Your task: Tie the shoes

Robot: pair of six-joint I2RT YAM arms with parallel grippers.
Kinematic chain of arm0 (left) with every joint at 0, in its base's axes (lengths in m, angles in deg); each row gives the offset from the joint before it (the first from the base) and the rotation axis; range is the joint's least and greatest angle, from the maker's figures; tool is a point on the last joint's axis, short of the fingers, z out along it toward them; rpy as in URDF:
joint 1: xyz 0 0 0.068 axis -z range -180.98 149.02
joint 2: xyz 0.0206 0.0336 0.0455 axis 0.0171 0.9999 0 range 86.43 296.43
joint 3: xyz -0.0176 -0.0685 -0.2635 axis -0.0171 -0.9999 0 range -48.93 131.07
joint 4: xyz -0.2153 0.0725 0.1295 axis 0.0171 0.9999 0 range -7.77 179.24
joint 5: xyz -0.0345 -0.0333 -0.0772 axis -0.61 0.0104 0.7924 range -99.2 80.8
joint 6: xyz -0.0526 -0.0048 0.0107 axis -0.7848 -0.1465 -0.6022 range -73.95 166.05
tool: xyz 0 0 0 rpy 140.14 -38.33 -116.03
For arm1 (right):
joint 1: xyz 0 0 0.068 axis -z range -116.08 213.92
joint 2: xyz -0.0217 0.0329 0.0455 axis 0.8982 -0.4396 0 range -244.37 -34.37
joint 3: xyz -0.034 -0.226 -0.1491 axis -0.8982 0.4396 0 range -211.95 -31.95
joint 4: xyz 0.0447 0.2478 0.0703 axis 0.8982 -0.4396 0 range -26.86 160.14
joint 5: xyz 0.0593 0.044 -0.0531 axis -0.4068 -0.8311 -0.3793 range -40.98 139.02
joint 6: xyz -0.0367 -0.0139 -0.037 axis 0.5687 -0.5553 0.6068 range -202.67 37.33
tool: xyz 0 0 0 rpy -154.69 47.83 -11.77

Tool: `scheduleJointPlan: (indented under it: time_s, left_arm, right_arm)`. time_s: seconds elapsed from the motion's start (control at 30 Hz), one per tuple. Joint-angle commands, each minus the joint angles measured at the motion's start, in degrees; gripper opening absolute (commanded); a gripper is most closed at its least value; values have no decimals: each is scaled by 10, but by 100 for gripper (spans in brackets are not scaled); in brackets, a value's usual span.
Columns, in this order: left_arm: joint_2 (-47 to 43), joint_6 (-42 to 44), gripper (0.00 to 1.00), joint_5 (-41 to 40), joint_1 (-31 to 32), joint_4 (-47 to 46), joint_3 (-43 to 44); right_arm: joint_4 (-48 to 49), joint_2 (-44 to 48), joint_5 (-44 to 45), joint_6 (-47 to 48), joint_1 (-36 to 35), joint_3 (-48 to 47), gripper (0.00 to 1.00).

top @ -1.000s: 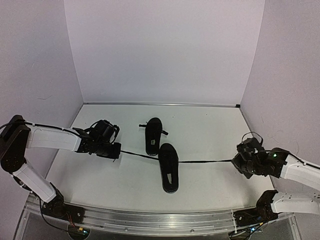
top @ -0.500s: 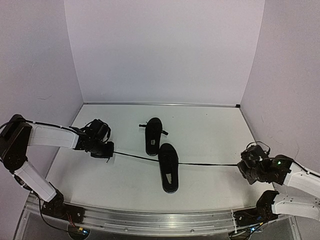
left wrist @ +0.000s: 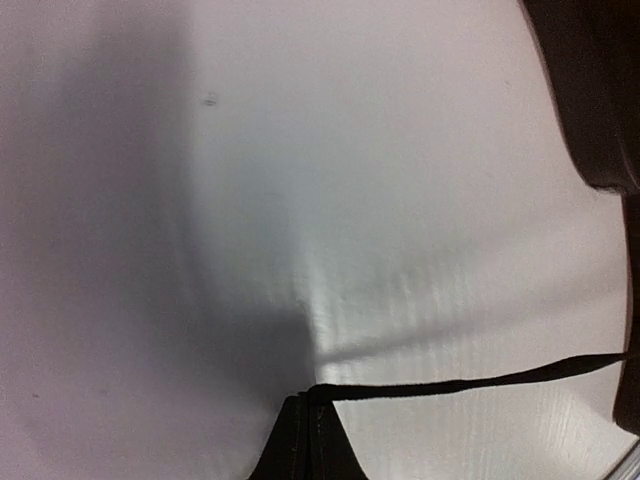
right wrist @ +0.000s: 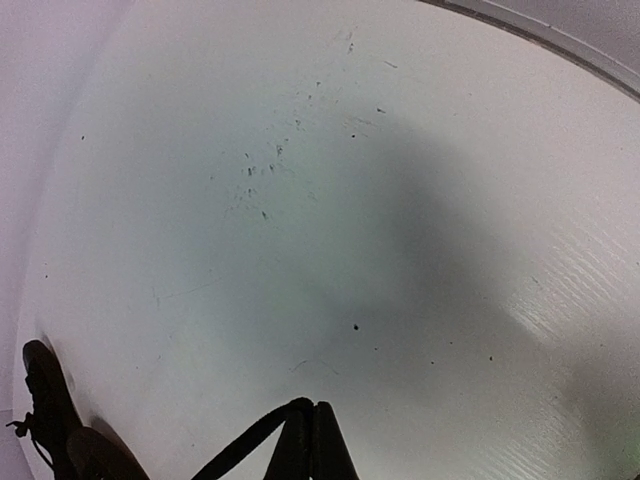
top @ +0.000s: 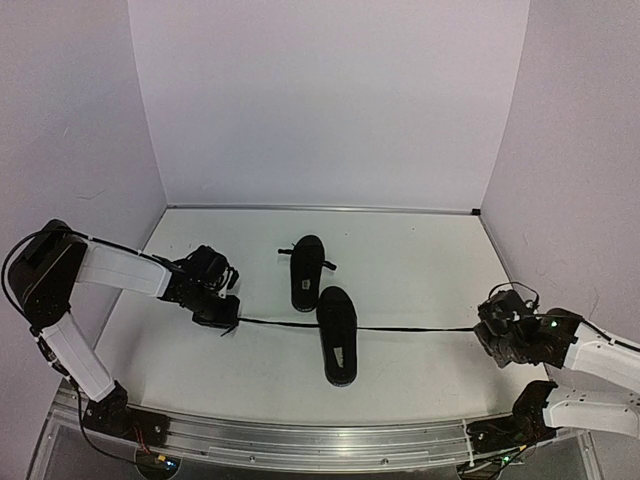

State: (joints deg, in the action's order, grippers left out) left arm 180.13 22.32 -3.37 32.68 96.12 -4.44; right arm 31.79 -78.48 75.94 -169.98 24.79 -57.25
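Two small black shoes lie mid-table: the near shoe and the far shoe. A thin black lace runs taut from the near shoe out to both sides. My left gripper is shut on the lace's left end, left of the shoes. My right gripper is shut on the right end, near the right wall. In the left wrist view the gripper pinches the lace tip; a shoe edge shows top right. In the right wrist view the gripper holds the lace and a shoe shows bottom left.
Lilac walls enclose the white table on three sides. A metal rail runs along the near edge, with the arm bases at both ends.
My left gripper has swung down and right toward the shoes, keeping the lace. My right gripper pulled right and nearer, then held still. The lace stays taut.
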Motion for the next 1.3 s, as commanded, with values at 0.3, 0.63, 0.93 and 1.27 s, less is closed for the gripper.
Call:
scheduleJointPlan:
  time_s: [0.3,0.63,0.93,1.27]
  left_arm:
    - [15,64,34,77,33,12,63]
    - [-150,109,99,-40,31,-32,30]
    - [-95,125,100,-51,31,-20,110]
    - [-174,111,100,-25,25,-145,42]
  right_arm:
    - [164,-164,-81,188,2,-42,46]
    - [219,-132,-112,417,2,-108,98]
    - [347,-245,-358,642,2,-200,98]
    - [347,-385,-600,791,-8,-247,98]
